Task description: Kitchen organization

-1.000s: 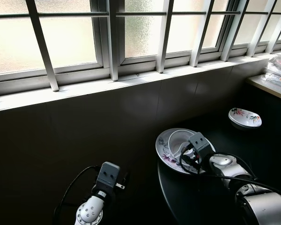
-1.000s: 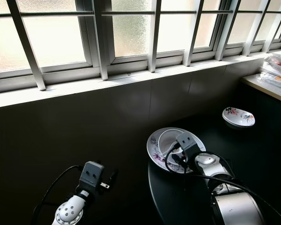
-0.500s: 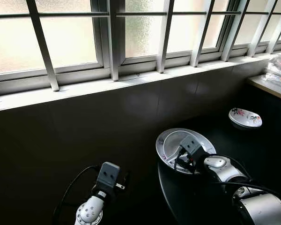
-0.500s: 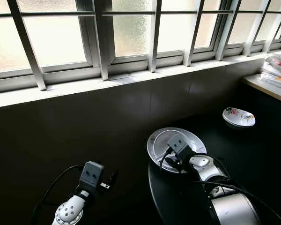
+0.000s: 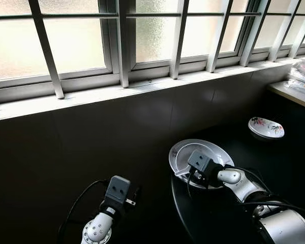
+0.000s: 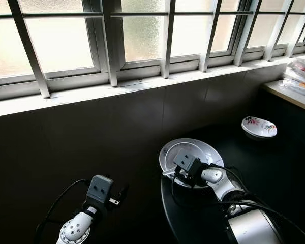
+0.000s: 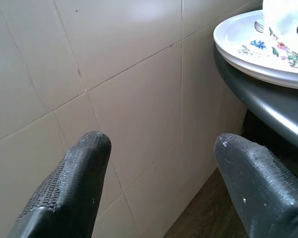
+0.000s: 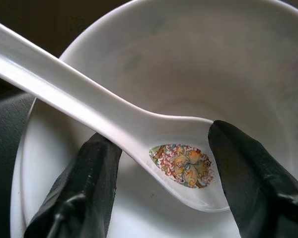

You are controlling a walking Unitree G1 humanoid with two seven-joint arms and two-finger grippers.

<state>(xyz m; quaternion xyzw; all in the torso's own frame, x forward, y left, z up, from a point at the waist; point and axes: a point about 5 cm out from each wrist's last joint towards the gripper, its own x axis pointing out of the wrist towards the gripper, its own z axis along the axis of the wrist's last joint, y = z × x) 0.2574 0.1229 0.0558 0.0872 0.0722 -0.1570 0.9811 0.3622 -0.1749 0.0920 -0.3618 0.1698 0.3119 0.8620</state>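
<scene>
Right claw (image 8: pixel 161 163) grips the white spoon (image 8: pixel 114 119) by its painted bowl end, above the white bowl (image 5: pixel 206 152) on the floral plate (image 7: pixel 248 49) at the dark worktop (image 5: pixel 213 213) edge. Left claw (image 7: pixel 164 173) released, facing the tiled wall (image 7: pixel 114 74).

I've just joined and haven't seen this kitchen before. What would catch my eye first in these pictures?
First, the bright barred window above the dark tiled wall. Next, on the round dark table, the right tool with its fingers on either side of a white spoon with a floral bowl, over a white bowl on a flowered plate. A small flowered dish sits farther right.
</scene>
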